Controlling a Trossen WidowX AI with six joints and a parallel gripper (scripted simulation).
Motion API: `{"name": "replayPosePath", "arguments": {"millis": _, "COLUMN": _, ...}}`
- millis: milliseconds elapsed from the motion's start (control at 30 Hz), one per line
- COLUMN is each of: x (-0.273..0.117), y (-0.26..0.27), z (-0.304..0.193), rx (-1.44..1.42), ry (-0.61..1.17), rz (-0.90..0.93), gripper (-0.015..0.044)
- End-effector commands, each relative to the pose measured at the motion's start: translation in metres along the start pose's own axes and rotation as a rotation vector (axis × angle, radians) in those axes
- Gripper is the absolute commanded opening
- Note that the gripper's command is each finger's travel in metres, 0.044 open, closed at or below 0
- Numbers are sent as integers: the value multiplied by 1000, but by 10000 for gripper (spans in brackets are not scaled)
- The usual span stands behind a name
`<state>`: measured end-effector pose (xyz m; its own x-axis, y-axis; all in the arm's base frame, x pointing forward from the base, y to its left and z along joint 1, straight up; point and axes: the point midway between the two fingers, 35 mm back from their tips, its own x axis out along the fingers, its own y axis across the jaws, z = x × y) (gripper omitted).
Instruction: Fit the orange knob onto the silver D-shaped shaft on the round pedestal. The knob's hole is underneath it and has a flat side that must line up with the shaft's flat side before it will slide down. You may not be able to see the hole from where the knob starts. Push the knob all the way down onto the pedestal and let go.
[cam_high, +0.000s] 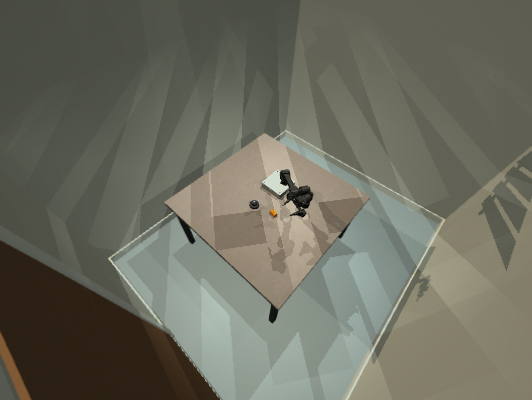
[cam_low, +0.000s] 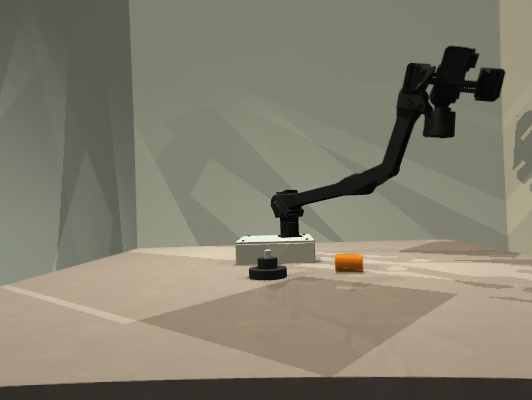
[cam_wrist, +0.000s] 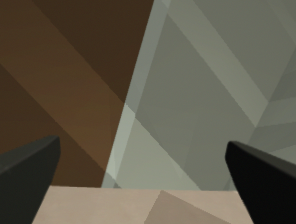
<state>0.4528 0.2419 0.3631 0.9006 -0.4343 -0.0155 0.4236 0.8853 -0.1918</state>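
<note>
The orange knob (cam_high: 273, 213) (cam_low: 348, 263) lies on its side on the table, and its hole does not show. The black round pedestal (cam_high: 254, 204) (cam_low: 268, 273) stands to the knob's left with the short silver shaft (cam_low: 268, 253) upright on it. My gripper (cam_high: 293, 207) (cam_low: 452, 82) (cam_wrist: 145, 147) is open and empty, raised high above the table to the right of the knob. In the wrist view only the two dark fingertips, a strip of table edge and the walls show.
The arm's white base block (cam_high: 274, 182) (cam_low: 275, 251) stands just behind the pedestal. The table (cam_high: 260, 250) (cam_low: 150, 310) is square with edges all around, and a glass-like floor panel (cam_high: 380, 260) lies below it.
</note>
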Motion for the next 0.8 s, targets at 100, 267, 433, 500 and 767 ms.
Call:
{"name": "replayPosePath", "arguments": {"millis": 100, "x": -53, "y": -4, "z": 58, "rx": 160, "ry": -95, "rz": 144, "gripper": 440}}
{"name": "replayPosePath", "arguments": {"millis": 267, "x": -94, "y": -18, "z": 100, "rx": 288, "ry": -166, "rz": 254, "gripper": 440}}
{"name": "replayPosePath", "arguments": {"millis": 433, "x": -158, "y": -41, "z": 150, "rx": 450, "ry": -262, "rz": 447, "gripper": 440}}
{"name": "replayPosePath", "arguments": {"millis": 500, "x": -180, "y": -57, "z": 169, "rx": 525, "ry": -299, "rz": 507, "gripper": 440}}
{"name": "replayPosePath", "arguments": {"millis": 767, "x": -248, "y": -145, "z": 230, "rx": 819, "ry": -426, "rz": 696, "gripper": 440}}
